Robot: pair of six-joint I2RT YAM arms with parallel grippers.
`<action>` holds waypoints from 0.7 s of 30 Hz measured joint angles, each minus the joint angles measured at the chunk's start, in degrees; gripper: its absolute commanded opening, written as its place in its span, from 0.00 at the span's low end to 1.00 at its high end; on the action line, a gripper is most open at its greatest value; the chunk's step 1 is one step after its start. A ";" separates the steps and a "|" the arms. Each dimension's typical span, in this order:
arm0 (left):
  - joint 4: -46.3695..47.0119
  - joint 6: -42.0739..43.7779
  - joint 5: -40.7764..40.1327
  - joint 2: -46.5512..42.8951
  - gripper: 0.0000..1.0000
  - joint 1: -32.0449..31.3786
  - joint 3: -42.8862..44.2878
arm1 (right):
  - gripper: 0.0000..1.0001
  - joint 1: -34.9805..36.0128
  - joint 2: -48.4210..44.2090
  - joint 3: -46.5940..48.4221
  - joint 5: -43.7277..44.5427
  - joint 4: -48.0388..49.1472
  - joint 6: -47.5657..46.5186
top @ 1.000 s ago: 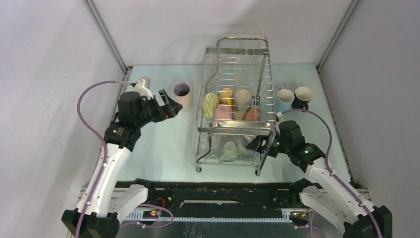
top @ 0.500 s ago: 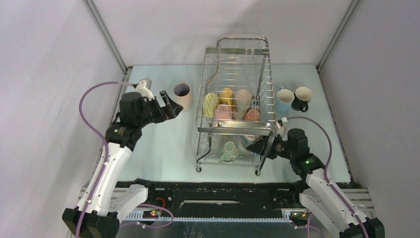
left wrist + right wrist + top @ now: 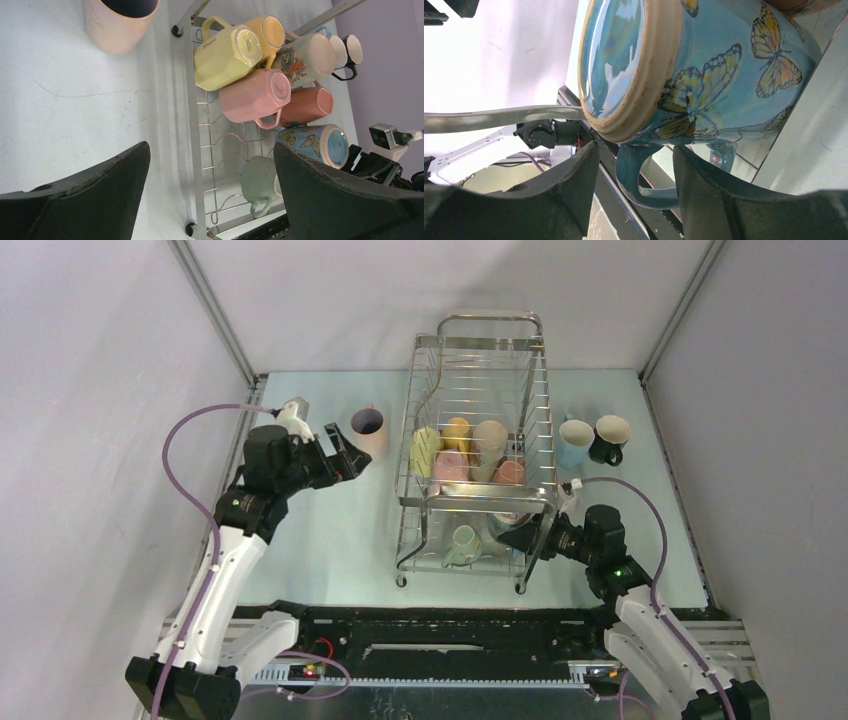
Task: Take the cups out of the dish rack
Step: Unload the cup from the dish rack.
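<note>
**While astride a handle [image 3: 644, 195] in the dish rack [image 3: 480, 498], not yet clenched**

Finds the right pincer [image 3: 634, 152] low at the rack's near right corner, reaching in under the flat front bar. Shows its dark fingers [image 3: 574, 200] parted on either side of the handle of the blue butterfly mug [image 3: 704, 70], with a sliver of gap beside one finger and no squeeze visible.

Places that mug on its side in the lower tier, base turned toward the right pincer and handle hanging downward in the wrist view. Sets it just beside the pale green mug [image 3: 257, 182], also in the lower tier.

Counts five more cups tipped over and packed together in the upper tier: a yellow mug [image 3: 225, 55], an orange-yellow mug [image 3: 267, 32], a cream patterned mug [image 3: 305, 57], a pink mug [image 3: 252, 95] and a dotted orange mug [image 3: 307, 106].

Catches the left pincer [image 3: 345, 455] spread wide and grasping nothing, hovering over the worktop [image 3: 330, 530] left of the rack, near an upright pinkish mug [image 3: 370, 430] with a dark inside.

Shows a light blue mug [image 3: 575, 440] and a black mug [image 3: 610, 437] upright on the worktop right of the rack, just beside each other.
</note>
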 measured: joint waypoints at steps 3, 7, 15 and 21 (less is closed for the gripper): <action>0.02 0.00 -0.02 0.02 1.00 -0.09 -0.04 | 0.61 -0.02 0.02 -0.98 -0.17 1.88 0.00; 0.11 0.00 -0.02 0.07 1.00 -0.09 -0.68 | 0.58 -0.04 0.24 -2.43 -0.55 4.98 0.04; 0.04 0.02 0.00 0.42 1.00 -0.31 -1.01 | 0.39 -0.04 0.92 -5.55 -1.31 12.37 0.61; 0.39 0.02 0.00 0.50 1.00 -0.37 -1.46 | 0.23 -0.04 0.92 -5.86 -1.90 14.99 0.74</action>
